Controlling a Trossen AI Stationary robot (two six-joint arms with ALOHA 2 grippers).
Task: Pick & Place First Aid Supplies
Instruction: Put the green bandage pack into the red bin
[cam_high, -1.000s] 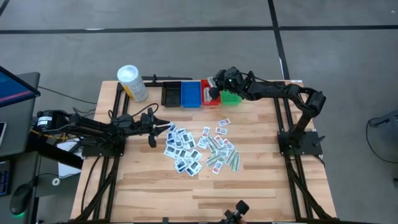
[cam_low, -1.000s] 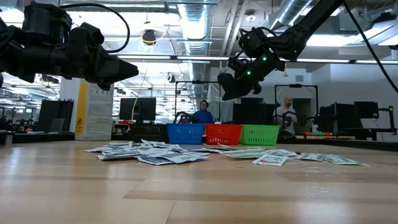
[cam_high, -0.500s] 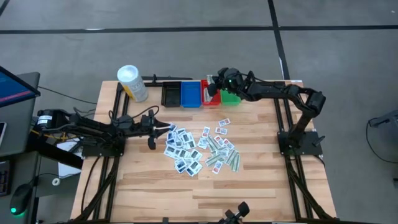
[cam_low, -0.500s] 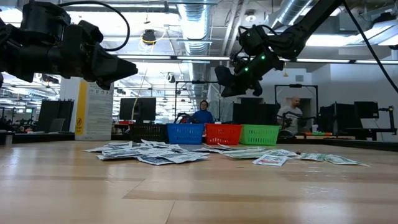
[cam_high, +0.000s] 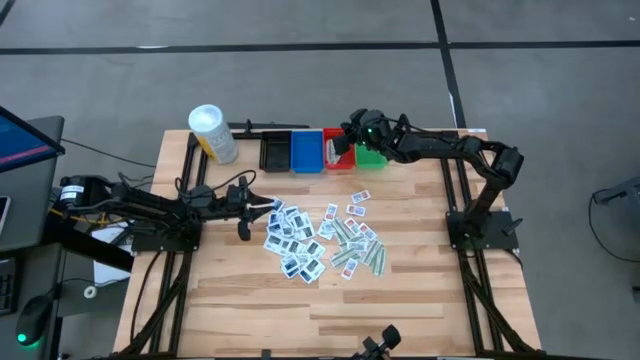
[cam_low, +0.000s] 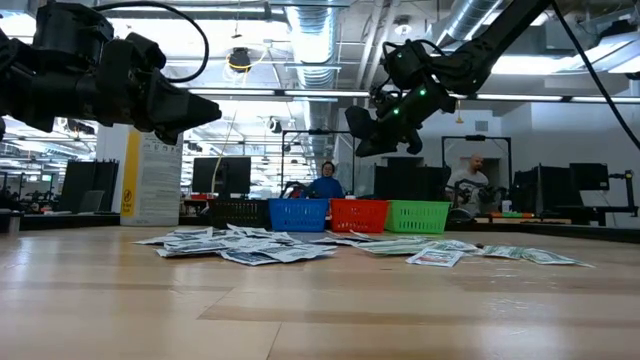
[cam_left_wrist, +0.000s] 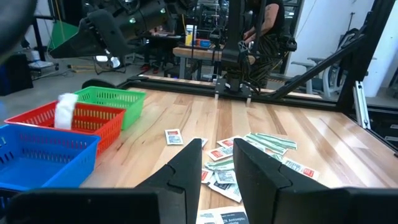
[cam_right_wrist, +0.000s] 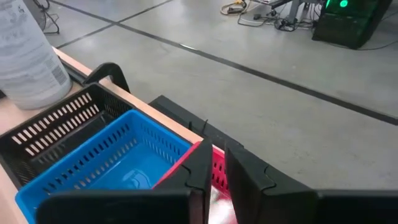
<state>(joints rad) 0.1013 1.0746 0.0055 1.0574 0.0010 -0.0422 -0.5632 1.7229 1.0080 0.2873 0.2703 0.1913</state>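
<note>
The first aid supplies (cam_high: 315, 240) lie loosely piled, flat on the wooden table's middle, white-blue packets to the left and green-grey strips to the right. One white packet (cam_left_wrist: 64, 111) stands in the red bin (cam_high: 340, 162). My right gripper (cam_high: 345, 135) hovers above that bin, fingers a little apart (cam_right_wrist: 216, 171), with nothing between them. My left gripper (cam_high: 258, 203) points level at the pile from the table's left, open (cam_left_wrist: 214, 165) and holding nothing.
Black (cam_high: 274, 152), blue (cam_high: 307, 151), red and green (cam_high: 371, 157) bins stand in a row at the table's far edge. A white cylinder with a yellow strip (cam_high: 213, 133) stands at the far left corner. People sit in the room behind (cam_low: 327, 180). Bare wood lies near the front edge.
My right gripper has rolled in place above the red bin. The white packet that was at its fingertips now lies lower, inside the red bin.
</note>
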